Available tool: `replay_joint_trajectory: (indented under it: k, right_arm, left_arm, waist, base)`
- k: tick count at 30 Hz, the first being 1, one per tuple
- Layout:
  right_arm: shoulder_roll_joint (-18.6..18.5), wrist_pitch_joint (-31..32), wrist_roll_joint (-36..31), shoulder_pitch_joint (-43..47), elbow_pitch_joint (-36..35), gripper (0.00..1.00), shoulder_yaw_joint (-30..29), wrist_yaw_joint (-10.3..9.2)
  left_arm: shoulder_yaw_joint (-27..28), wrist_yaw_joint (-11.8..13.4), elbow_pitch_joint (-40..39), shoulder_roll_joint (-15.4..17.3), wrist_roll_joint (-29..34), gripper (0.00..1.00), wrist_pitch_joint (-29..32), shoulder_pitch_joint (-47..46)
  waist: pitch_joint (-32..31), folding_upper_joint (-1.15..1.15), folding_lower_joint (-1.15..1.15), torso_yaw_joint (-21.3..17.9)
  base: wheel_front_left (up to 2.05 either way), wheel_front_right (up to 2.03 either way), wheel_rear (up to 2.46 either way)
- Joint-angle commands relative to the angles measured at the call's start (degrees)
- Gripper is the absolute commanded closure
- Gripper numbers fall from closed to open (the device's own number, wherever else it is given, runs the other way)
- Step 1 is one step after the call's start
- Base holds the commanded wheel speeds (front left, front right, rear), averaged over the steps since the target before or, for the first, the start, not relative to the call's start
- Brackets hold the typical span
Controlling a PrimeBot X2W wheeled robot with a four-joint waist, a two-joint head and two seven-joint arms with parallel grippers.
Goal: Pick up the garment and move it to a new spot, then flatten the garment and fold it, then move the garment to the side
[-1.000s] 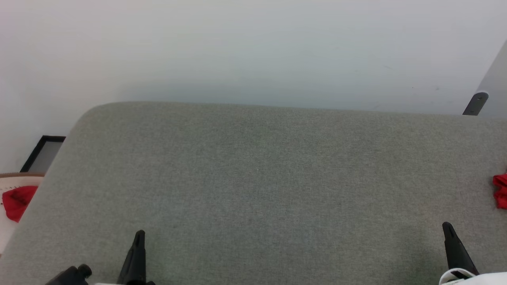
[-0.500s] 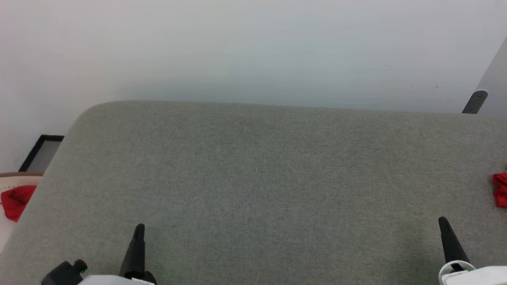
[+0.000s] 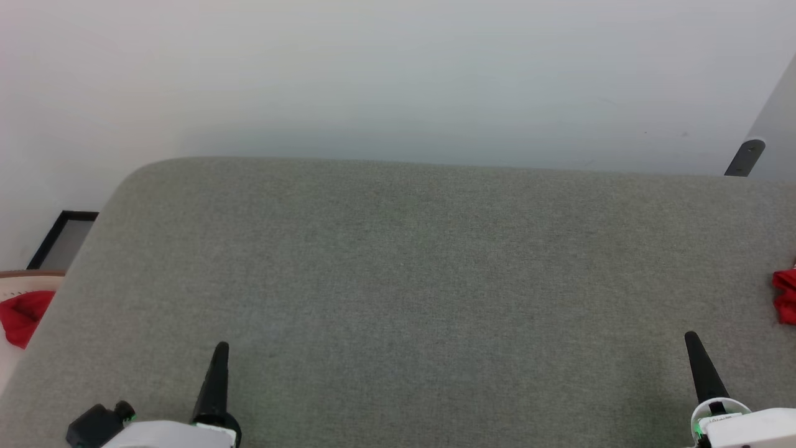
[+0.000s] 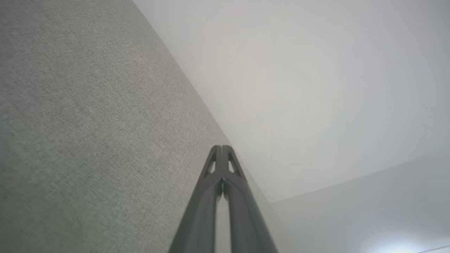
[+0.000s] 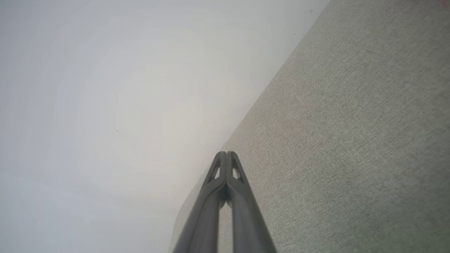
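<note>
A bit of bright red cloth lies on the grey fabric table at the right frame edge, mostly cut off. Another red cloth lies off the table's left side in a pale container. The right-hand one shows a small bit of white, but I cannot tell which one is the garment. My left gripper is low at the table's near left, shut and empty, its fingers pressed together in the left wrist view. My right gripper is at the near right, also shut and empty, a little short of the right-hand red cloth.
A pale wall rises behind the table's far edge. A dark-framed panel stands on the floor at the far left. A dark bracket sticks out at the far right. The pale container has a brown rim.
Both grippers have slid a little forward over the table, with more of the white wrists showing. The camera has tilted slightly. The red cloths lie as before.
</note>
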Motion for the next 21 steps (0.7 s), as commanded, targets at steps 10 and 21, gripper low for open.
replay_joint_trajectory:
  k: [10,21]
  right_arm:
    - [0.4,1.1,5.6,-2.4,0.6,1.0,-0.4,-0.01]
    - [0.8,2.0,10.6,-3.5,1.6,1.0,-0.5,-0.01]
  left_arm:
    - [0.7,-0.1,0.3,-0.3,-6.1,1.0,1.7,-2.2]
    - [1.2,-0.1,1.0,-0.6,-11.5,1.0,3.3,-3.4]
  waist:
    - [0.2,0.0,0.0,-0.1]
    - [0.4,0.0,0.0,-0.3]
  base:
    - [0.0,0.0,0.0]
    - [0.0,0.0,0.0]
